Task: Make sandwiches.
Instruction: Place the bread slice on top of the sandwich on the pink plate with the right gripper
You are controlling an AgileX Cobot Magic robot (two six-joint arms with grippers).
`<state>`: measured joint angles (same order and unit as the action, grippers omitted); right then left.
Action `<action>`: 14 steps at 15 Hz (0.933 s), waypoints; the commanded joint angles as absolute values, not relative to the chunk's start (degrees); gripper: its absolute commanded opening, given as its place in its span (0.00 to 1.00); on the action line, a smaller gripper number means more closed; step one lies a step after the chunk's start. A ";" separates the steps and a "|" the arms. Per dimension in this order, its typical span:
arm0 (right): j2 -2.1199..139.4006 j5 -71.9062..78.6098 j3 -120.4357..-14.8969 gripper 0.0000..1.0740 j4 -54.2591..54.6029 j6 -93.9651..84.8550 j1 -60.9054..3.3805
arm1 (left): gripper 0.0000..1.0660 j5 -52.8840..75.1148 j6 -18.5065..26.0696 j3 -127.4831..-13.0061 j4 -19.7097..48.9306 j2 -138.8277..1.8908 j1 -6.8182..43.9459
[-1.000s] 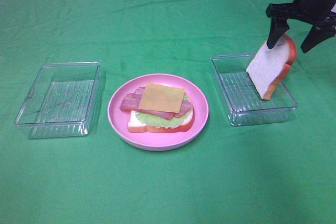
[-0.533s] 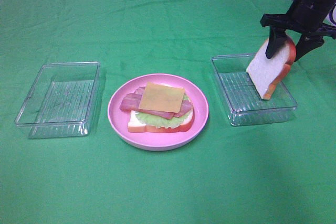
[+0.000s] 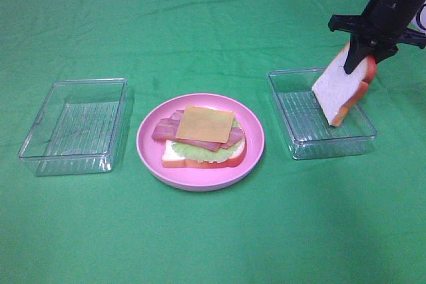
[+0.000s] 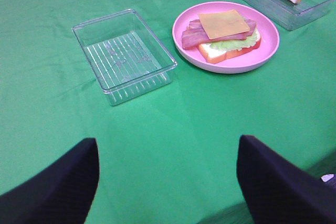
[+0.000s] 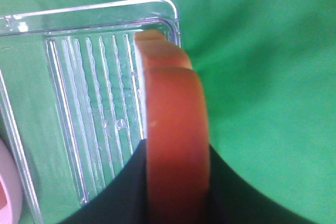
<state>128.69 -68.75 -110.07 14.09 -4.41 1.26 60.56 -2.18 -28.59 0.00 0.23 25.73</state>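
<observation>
An open sandwich (image 3: pixel 204 136) lies on the round pink plate (image 3: pixel 143 141): a white bread slice with orange-red crust, green lettuce, pink bacon strips and a yellow-orange cheese square (image 3: pixel 205 123) on top. A second bread slice (image 3: pixel 338 90) stands tilted in the right clear tray (image 3: pixel 333 145). My right gripper (image 3: pixel 367 56) is shut on that slice's top edge; the right wrist view shows the crust (image 5: pixel 173 129) pinched between the black fingers (image 5: pixel 231 195). My left gripper (image 4: pixel 165 182) is open and empty, well short of the sandwich (image 4: pixel 223 32).
An empty clear tray (image 3: pixel 40 121) sits left of the plate; it also shows in the left wrist view (image 4: pixel 123 53). A green cloth (image 3: pixel 213 231) covers the whole table. The right tray (image 5: pixel 79 103) has a ribbed floor.
My right gripper came down over the tilted bread slice and its jaws went from open to shut on the slice's top edge. The slice and the plate have not moved.
</observation>
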 commanded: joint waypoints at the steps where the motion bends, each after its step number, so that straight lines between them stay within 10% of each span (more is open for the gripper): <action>1: 125.54 -69.10 -110.29 0.00 13.24 -4.01 1.38 | 0.66 59.93 -2.23 -28.53 0.00 1.60 25.78; 14: 114.94 -70.07 -95.40 0.00 52.60 -14.78 1.26 | 0.66 59.93 -2.18 -28.53 0.00 1.60 25.78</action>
<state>115.45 -69.79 -95.34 50.59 -13.35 1.26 60.56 -2.18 -28.59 0.00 0.23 25.73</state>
